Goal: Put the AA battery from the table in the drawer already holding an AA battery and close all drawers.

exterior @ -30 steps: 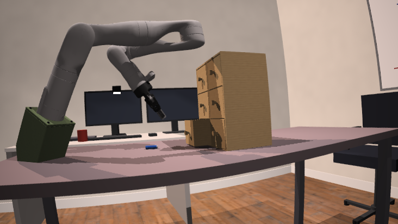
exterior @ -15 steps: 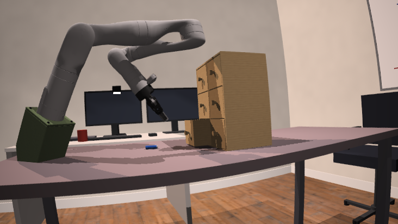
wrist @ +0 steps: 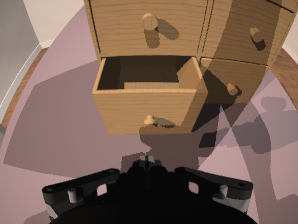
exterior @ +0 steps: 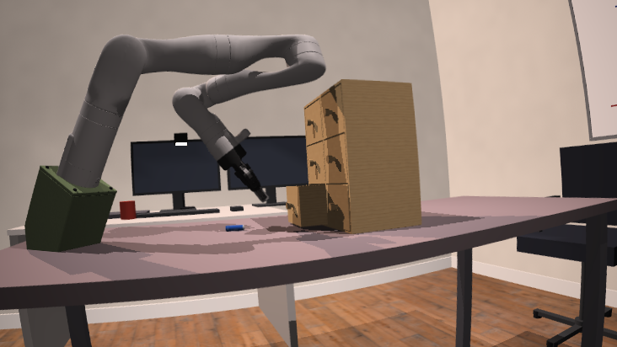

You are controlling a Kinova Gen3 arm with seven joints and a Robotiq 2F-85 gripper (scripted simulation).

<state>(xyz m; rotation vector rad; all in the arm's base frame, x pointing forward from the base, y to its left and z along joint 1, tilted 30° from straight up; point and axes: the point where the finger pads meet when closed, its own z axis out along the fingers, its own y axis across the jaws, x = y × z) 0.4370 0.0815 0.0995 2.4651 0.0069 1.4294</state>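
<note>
The small cardboard-brown chest (exterior: 360,155) stands on the table, with two columns of three drawers. Its bottom drawer (exterior: 307,205) on the side towards my arm is pulled partly out. In the wrist view that open drawer (wrist: 148,92) lies straight ahead. A pale strip shows on its floor, and I cannot tell what it is. The other drawers are pushed in. A blue AA battery (exterior: 234,227) lies on the table in front of the chest, hidden from the wrist view. My gripper (exterior: 260,195) hangs above the table just before the open drawer. It is shut and empty, fingertips together (wrist: 145,161).
My green arm base (exterior: 67,209) sits at the table's left. Behind the table, a second desk holds two dark monitors (exterior: 174,167), a keyboard and a red cup (exterior: 127,210). A black office chair (exterior: 578,241) stands at the right.
</note>
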